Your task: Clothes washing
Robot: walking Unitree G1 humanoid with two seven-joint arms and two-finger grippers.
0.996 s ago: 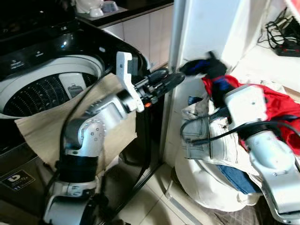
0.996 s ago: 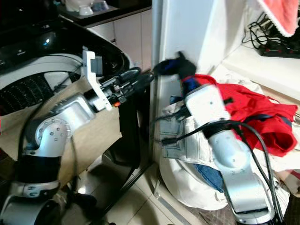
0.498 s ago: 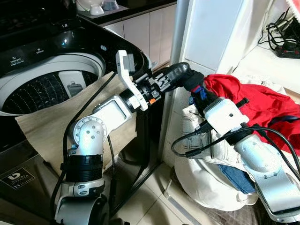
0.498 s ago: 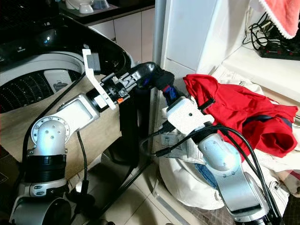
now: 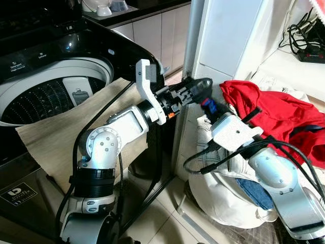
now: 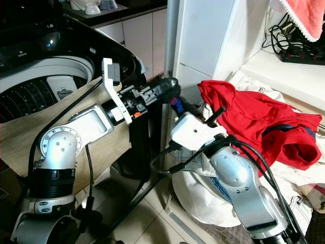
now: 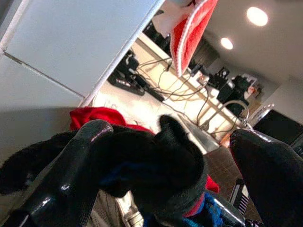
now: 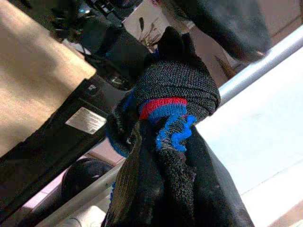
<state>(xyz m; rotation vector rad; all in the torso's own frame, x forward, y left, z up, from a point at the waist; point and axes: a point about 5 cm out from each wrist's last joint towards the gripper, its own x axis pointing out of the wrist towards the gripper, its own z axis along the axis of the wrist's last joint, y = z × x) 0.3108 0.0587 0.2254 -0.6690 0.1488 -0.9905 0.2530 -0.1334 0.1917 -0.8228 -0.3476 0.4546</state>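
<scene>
At the far left stood the top-loading washing machine [image 5: 56,86], its lid up and the perforated drum exposed, with a beige cloth [image 5: 56,140] draped over its front edge. The left tool [image 5: 195,90] reached rightward past the washer's corner toward the white cabinet [image 5: 228,35]; in the left wrist view its two black fingers [image 7: 71,179] stood well apart, with the bunched dark sock [image 7: 151,161] lying between them and touching the nearer finger. The sock [image 8: 175,101], dark grey with red and blue bands, was crumpled but extended lengthwise between the two tools; it sat in the air between the washer and the laundry heap, just in front of the cabinet. The right tool [image 5: 205,104] came up from the lower right to meet it, fingers closed on the sock, the knit bulging past their tips in the right wrist view. Further right lay a red garment [image 5: 274,114] atop a white laundry bag [image 5: 218,195] with jeans [image 5: 251,190], and black cables [image 5: 304,35] rested on the counter [image 5: 284,63] beyond.
</scene>
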